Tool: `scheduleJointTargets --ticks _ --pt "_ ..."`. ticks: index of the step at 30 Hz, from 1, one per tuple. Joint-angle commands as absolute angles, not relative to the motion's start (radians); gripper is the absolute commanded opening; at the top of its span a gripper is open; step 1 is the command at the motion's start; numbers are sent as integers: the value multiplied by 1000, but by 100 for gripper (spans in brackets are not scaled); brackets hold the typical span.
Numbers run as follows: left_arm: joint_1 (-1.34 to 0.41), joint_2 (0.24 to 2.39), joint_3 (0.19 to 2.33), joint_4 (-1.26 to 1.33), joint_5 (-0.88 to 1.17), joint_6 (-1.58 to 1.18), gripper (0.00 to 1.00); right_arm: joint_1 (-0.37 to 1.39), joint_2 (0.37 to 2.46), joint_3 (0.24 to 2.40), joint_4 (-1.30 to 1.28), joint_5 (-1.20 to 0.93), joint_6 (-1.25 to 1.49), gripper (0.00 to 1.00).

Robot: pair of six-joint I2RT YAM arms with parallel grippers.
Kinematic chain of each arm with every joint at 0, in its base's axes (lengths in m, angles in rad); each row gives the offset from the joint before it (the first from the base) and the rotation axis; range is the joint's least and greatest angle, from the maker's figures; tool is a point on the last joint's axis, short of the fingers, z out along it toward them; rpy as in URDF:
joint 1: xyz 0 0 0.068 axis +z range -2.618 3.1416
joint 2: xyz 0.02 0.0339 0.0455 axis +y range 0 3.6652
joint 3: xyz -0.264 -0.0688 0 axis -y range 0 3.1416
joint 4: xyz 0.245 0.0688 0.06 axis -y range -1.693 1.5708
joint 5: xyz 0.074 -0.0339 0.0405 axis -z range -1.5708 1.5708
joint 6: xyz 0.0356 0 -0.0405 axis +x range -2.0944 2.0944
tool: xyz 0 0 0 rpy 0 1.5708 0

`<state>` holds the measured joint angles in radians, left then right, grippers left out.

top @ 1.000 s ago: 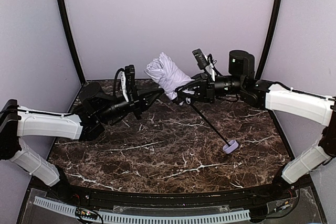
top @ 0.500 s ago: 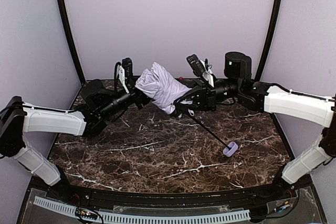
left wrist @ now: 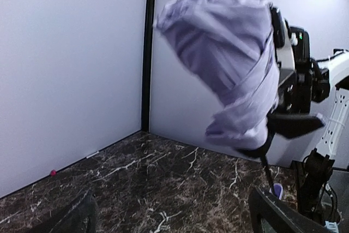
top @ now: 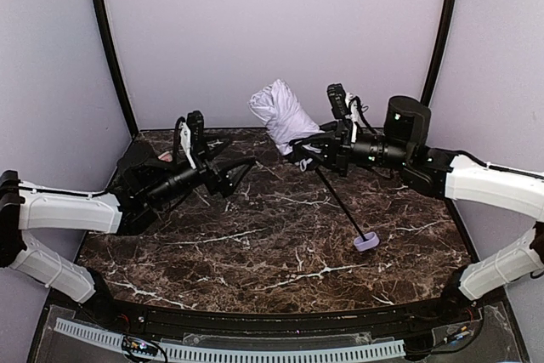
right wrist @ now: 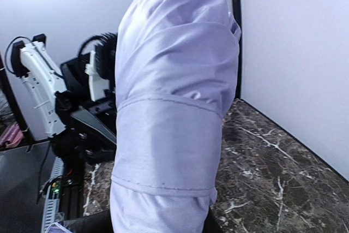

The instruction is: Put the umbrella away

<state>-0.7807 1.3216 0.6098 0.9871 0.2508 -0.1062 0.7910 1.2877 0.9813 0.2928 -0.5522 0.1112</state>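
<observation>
Backed off the umbrella (top: pixel 283 112), left fingers (left wrist: pixel 275 215) gape apart; right fingers (left wrist: pixel 293 124) clench its canopy.

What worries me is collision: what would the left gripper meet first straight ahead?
Likely the umbrella, near the canopy's lower end held by the right gripper; depth is unclear; the left gripper might pass beneath.

No words, numbers or signs to read on anything in these pictures.

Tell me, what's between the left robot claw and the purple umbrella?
Nothing, only bare dark marble tabletop separates the left gripper from the pale lavender fabric umbrella; top external view shows it.
</observation>
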Motion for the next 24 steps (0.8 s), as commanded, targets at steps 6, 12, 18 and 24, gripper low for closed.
scheduleJointTargets --ticks 6,12,18,24 --pt "-846 1356 818 1019 220 -346 99 879 1338 885 698 -111 -22 0" --pt "-856 1444 865 999 94 -410 99 932 1397 908 729 -63 -66 0" --pt "-862 1497 890 1036 57 -418 99 962 1452 930 724 -47 -100 0" --pt "-861 1523 880 1057 43 -481 99 989 1461 934 711 -40 -171 0"
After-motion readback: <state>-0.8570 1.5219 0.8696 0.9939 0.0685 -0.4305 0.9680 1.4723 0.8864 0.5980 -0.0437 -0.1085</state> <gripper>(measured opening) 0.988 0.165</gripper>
